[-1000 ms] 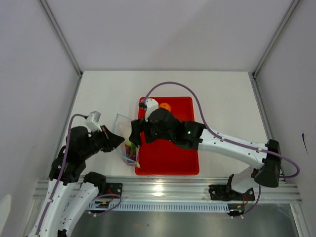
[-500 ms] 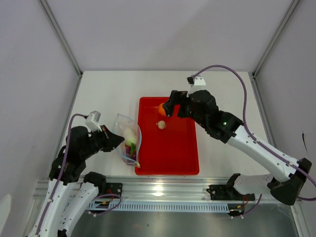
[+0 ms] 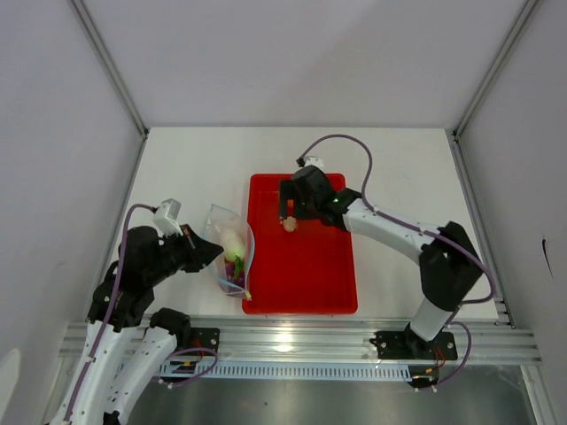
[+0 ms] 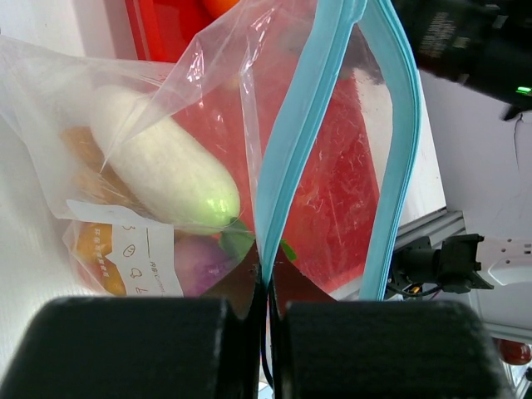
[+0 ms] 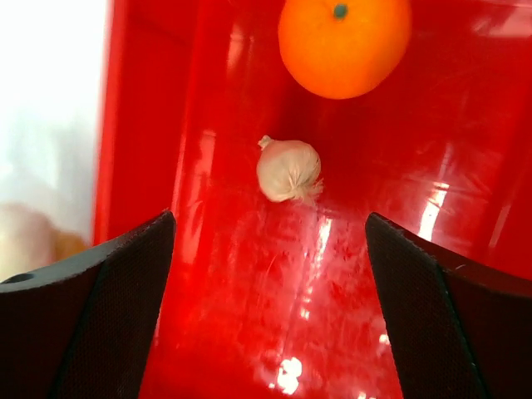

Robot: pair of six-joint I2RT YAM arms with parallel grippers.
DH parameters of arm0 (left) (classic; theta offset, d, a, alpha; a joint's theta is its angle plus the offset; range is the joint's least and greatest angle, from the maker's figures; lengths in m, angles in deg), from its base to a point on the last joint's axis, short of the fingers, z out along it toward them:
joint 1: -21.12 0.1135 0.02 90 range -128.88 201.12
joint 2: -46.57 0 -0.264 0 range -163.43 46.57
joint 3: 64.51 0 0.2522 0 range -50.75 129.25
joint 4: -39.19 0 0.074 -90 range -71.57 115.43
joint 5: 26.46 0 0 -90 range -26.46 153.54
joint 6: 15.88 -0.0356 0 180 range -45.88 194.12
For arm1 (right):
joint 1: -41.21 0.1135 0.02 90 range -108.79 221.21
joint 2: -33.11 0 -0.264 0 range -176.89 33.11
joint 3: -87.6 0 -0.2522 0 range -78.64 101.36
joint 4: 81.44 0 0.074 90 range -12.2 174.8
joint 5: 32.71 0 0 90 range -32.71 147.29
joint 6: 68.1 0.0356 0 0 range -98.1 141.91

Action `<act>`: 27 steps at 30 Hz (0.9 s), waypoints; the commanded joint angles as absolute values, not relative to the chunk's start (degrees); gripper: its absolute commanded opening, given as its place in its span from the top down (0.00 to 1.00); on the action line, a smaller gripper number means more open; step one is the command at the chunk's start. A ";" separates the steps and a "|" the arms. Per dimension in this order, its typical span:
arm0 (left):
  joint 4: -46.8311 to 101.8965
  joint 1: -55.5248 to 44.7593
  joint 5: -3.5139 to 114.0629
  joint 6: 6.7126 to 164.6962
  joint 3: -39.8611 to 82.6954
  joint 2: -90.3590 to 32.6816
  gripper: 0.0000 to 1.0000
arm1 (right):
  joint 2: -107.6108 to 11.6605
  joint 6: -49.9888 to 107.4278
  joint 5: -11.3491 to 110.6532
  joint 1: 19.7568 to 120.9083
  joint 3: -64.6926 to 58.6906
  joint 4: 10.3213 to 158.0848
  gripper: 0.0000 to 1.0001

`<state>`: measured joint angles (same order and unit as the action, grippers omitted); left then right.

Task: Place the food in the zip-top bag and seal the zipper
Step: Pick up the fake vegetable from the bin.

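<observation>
On the white counter (image 3: 399,168) between grey walls (image 3: 310,62), the outstretched right tool (image 5: 268,249) hangs wide apart over white garlic (image 5: 288,169) and an orange (image 5: 344,41) in the red plastic tray (image 3: 310,283). The bent left tool (image 4: 266,303) pinches the clear zip-top bag's (image 3: 221,223) blue zipper (image 4: 295,141).

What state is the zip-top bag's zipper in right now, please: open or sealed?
Open. The two blue strips of the zipper stand wide apart above the left gripper, which pinches one edge.

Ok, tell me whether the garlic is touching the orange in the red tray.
Apart. The right wrist view shows a clear strip of bare red tray between the garlic and the orange.
</observation>
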<state>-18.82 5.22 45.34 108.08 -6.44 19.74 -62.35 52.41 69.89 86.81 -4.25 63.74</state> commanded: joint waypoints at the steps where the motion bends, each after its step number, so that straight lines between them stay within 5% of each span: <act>1: -18.16 5.12 44.73 107.35 -5.58 20.72 0.99 | -68.21 53.46 69.87 86.73 -1.72 63.52 0.05; 16: -18.34 5.12 44.20 108.40 -6.72 21.61 0.99 | -77.72 53.81 70.21 89.11 -1.21 68.36 0.15; 20: -18.25 5.12 44.02 108.49 -6.89 21.61 0.99 | -79.04 53.55 70.04 89.19 -0.41 68.89 0.27; 27: -18.52 5.12 44.29 108.31 -7.16 21.61 0.99 | -80.80 53.55 72.58 89.02 1.52 68.54 0.32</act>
<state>-18.89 5.22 45.10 108.19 -6.90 21.25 -80.10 53.41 69.61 89.15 -1.51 66.80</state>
